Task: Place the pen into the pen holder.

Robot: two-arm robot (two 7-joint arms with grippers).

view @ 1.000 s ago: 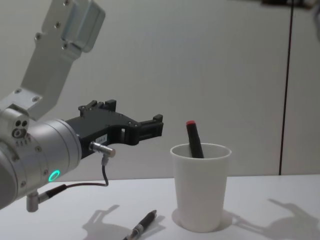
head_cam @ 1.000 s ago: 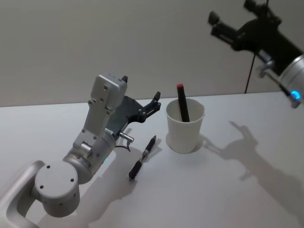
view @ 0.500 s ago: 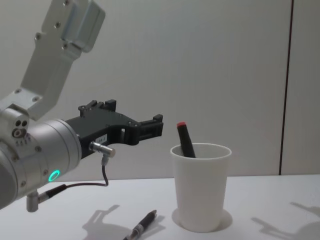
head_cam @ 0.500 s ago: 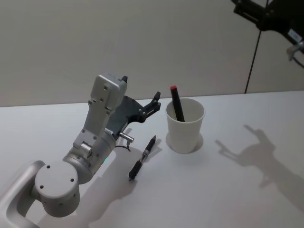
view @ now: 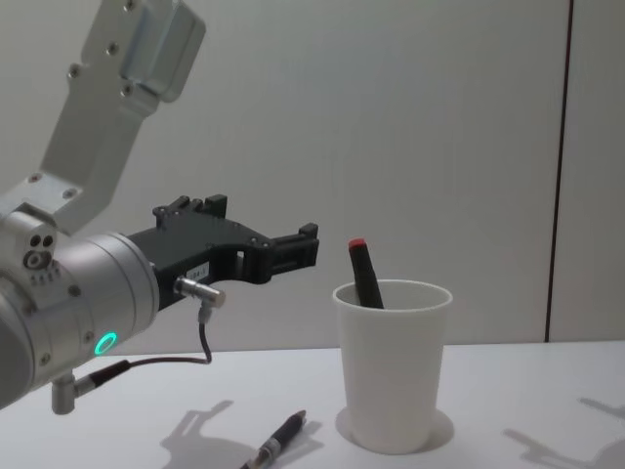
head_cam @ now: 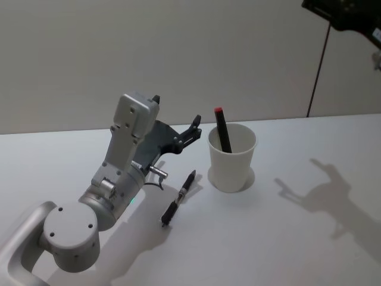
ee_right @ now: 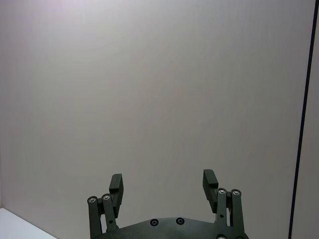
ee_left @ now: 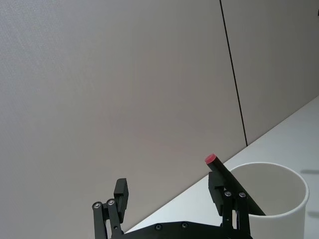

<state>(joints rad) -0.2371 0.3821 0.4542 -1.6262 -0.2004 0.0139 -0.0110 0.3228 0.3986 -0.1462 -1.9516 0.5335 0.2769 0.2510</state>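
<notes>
While red-capped pen (head_cam: 222, 128) stood in pen holder (head_cam: 231, 167), black pen (head_cam: 179, 197) lay on table (head_cam: 286, 244) near-left of it; left gripper (head_cam: 177, 113) hovered left, right gripper (ee_right: 162, 181) high far-right, both with fingers apart.

No text or label can be read.

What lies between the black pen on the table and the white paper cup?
Nothing; in the head view the table between the pen and the cup is bare.
</notes>
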